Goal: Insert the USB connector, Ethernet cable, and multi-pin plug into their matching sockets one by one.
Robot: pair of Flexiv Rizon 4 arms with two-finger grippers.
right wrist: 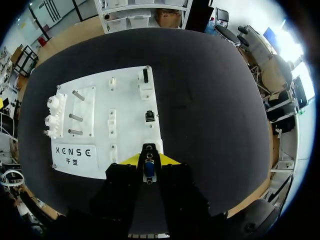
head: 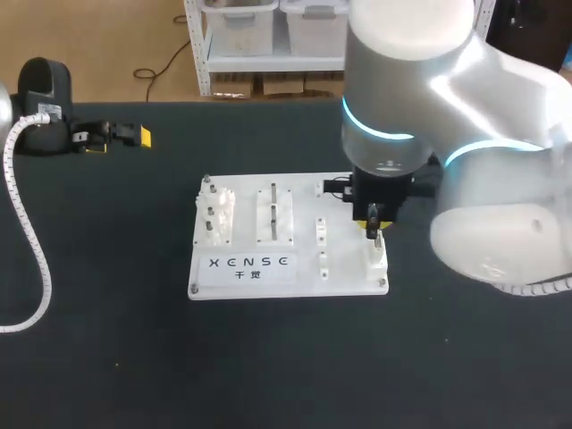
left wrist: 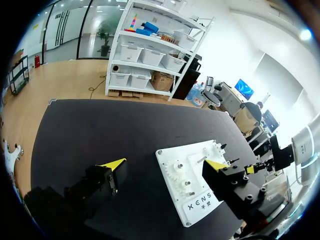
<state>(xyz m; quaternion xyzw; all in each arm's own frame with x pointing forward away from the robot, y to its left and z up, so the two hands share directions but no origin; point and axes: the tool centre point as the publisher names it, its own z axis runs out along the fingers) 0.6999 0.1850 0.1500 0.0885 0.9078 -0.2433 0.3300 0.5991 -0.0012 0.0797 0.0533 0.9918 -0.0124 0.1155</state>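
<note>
A white board (head: 344, 268) lies mid-table with sockets along its right side. My right gripper (head: 374, 225) hangs over the board's front right corner, shut on a small dark plug (right wrist: 148, 168) with a blue-grey face, held upright between the yellow tips. The plug's tip sits at a white socket block (right wrist: 150, 148) on the board (right wrist: 130, 125). Ahead of it are a small square socket (right wrist: 149, 116) and a dark slot socket (right wrist: 145, 75). My left gripper (head: 121, 136) rests at the table's far left, well away from the board (left wrist: 175, 160); its fingers (left wrist: 112, 164) stand wide open and empty.
White gears on posts (head: 217, 214) and a block with metal pegs (head: 275, 213) fill the board's left half. A white coiled cable (head: 27, 241) runs down the table's left side from my left arm. My bulky right arm (head: 483, 179) covers the table's right.
</note>
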